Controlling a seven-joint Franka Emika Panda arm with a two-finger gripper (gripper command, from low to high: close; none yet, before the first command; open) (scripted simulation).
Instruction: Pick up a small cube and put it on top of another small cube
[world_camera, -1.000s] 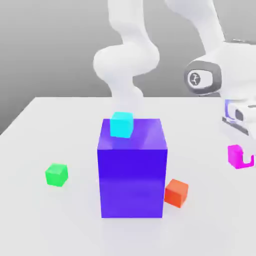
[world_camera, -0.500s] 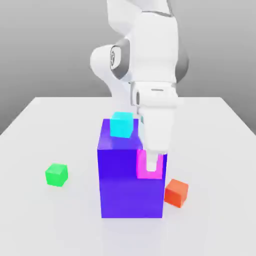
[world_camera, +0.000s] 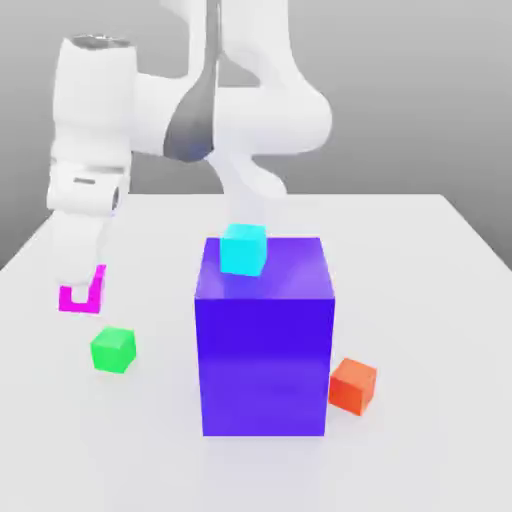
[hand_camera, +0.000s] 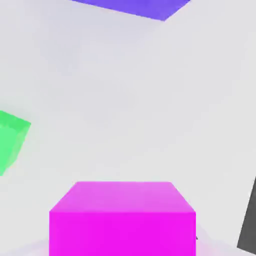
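A plain grey backdrop and a white table make up the scene, with a large blue-purple block standing in the middle and a cyan cube resting on its top near the far edge. An orange-red cube lies on the table just beside the block, towards the exterior view's right.

Over the last second the magenta cube has been carried from the exterior view's right, across the front of the block, to the exterior view's left. It is now held clear of the table, clenched in the tool, a little above and just beyond the green cube. The transport is judged to be nearly done; what is left is a short correction until the held cube is centred over the green one, then a descent and a release.

No long axis can be named for the magenta cube, since its sides are equal. In the hand view its top face is seen level and its front face square to the camera, while the green cube appears turned at an angle to it, so a small twist may be wanted for the edges to match.
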